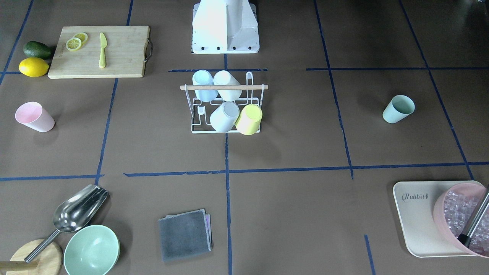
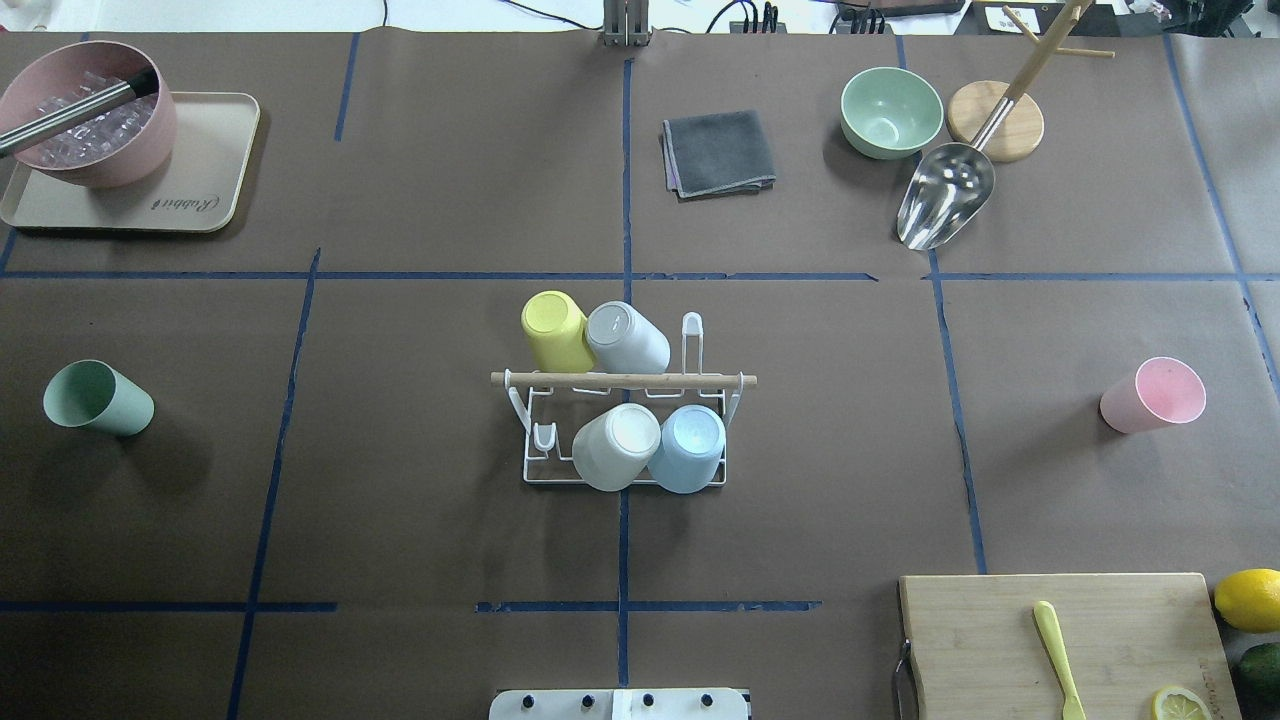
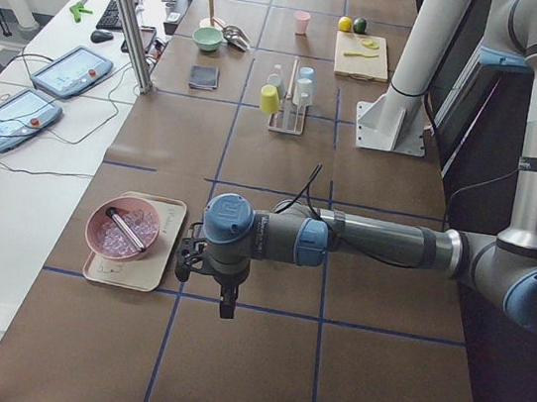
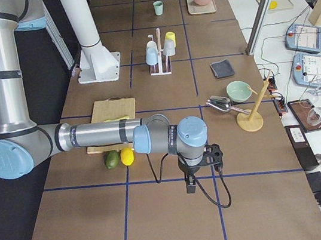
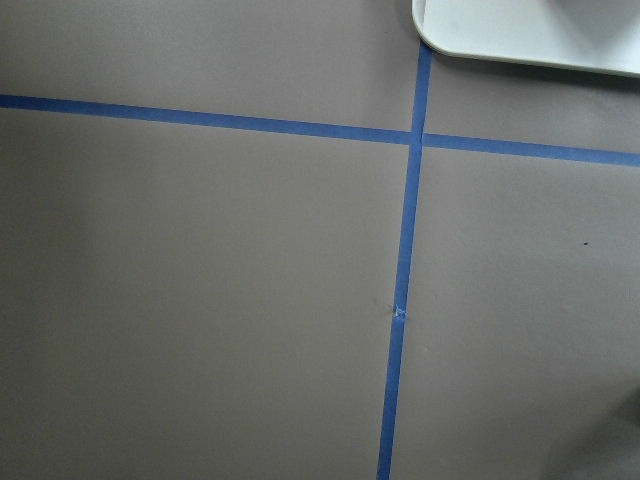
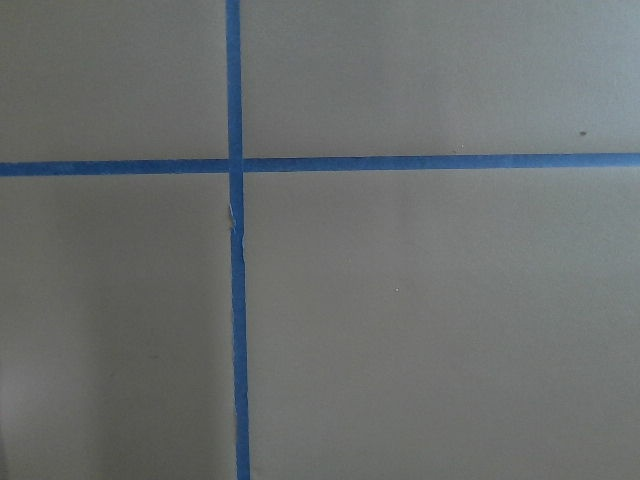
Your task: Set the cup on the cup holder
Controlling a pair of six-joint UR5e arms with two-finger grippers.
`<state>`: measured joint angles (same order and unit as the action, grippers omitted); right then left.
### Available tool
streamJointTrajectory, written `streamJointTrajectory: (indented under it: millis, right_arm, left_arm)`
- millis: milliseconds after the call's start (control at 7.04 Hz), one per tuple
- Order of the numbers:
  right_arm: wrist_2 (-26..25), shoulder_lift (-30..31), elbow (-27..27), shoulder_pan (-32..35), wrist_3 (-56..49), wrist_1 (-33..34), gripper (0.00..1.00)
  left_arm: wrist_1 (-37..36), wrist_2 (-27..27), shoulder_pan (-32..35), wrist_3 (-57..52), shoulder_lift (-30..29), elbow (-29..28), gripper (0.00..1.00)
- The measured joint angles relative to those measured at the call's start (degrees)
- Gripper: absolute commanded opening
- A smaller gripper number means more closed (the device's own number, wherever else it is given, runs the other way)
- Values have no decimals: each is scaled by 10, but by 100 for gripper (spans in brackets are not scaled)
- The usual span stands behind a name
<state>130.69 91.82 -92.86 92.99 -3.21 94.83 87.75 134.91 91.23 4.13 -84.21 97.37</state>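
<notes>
The white wire cup holder [image 2: 620, 380] stands at the table's middle, wooden rod across its top. It carries a yellow cup [image 2: 555, 332], a grey cup [image 2: 627, 338], a white cup [image 2: 615, 446] and a blue cup [image 2: 690, 448]. A green cup [image 2: 97, 398] stands loose at the far left, a pink cup [image 2: 1155, 394] at the far right. My left gripper [image 3: 224, 305] shows only in the exterior left view, hanging over the table by the tray. My right gripper [image 4: 190, 187] shows only in the exterior right view. I cannot tell if either is open or shut.
A beige tray [image 2: 215, 170] holds a pink bowl of ice [image 2: 85, 125]. A grey cloth [image 2: 717, 152], green bowl [image 2: 890, 110], metal scoop [image 2: 945, 205] and wooden stand [image 2: 1000, 120] lie at the far side. A cutting board [image 2: 1060, 640], lemon [image 2: 1248, 598] and avocado [image 2: 1262, 668] sit near right.
</notes>
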Motion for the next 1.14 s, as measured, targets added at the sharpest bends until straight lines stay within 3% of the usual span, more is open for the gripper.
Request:
streamJointTrajectory:
  millis: [1137]
  right_arm:
    - [-1, 1, 4, 0, 0, -45, 100]
  left_arm:
    - [0, -1, 0, 0, -2, 5, 100]
